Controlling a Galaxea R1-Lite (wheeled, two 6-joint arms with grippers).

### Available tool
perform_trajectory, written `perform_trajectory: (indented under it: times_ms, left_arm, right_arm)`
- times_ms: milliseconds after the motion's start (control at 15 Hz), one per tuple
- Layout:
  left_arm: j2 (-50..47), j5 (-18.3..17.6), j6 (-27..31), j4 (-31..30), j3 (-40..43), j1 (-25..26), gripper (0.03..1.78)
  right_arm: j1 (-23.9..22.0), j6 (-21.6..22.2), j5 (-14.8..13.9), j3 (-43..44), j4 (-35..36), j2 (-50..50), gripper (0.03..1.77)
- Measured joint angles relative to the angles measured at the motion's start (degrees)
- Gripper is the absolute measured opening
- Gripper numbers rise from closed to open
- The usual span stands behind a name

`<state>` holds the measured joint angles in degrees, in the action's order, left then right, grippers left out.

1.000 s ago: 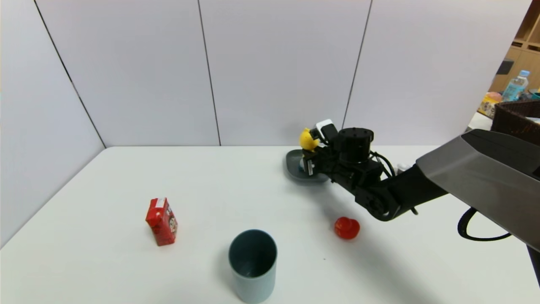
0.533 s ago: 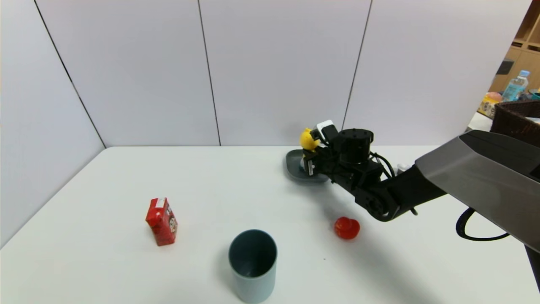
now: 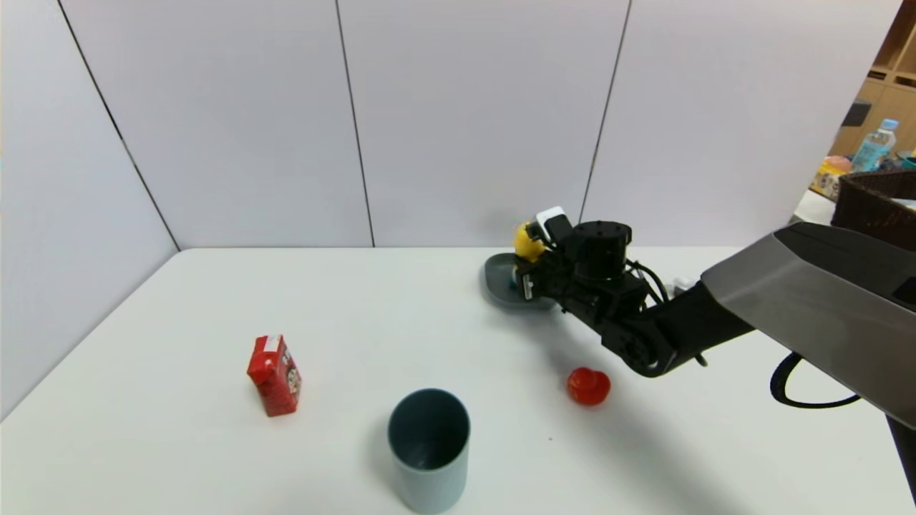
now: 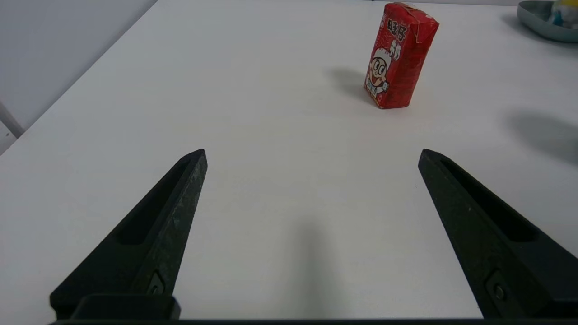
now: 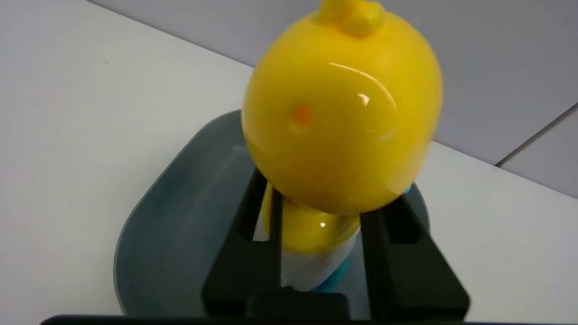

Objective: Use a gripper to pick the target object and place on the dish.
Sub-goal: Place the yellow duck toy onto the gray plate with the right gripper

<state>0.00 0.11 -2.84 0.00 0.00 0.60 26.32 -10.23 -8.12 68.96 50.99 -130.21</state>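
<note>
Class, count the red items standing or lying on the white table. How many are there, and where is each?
2. The red carton stands near the table's left side; the small red duck lies right of the grey-blue cup. Others could be hidden behind the arm.

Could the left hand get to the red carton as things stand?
Probably yes: the left hand is open and the bare table lies between it and the upright red carton. Reach is unclear.

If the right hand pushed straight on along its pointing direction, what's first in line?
The yellow toy. It stands between the right hand fingers, over the grey-blue dish, so the hand's palm would likely push into its body first. Past it, as far as the right wrist view shows, are the dish's far rim and the wall.
</note>
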Motion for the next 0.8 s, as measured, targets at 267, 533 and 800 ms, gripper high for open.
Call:
perform_trajectory:
  times_ms: [267, 533, 800]
  left_arm:
    - [0.00, -0.01, -0.02, 0.00, 0.00, 0.00, 1.69]
    - [0.00, 0.00, 0.00, 0.00, 0.00, 0.00, 1.69]
    - [0.00, -0.06, 0.00, 0.00, 0.00, 0.02, 1.69]
  right_arm:
    - [0.22, 0.06, -0.09, 0.00, -0.12, -0.17, 1.03]
    - [0.33, -0.05, -0.09, 0.17, 0.96, -0.24, 1.30]
    - [0.46, -1.17, -0.17, 0.91, 3.19, 0.61, 1.47]
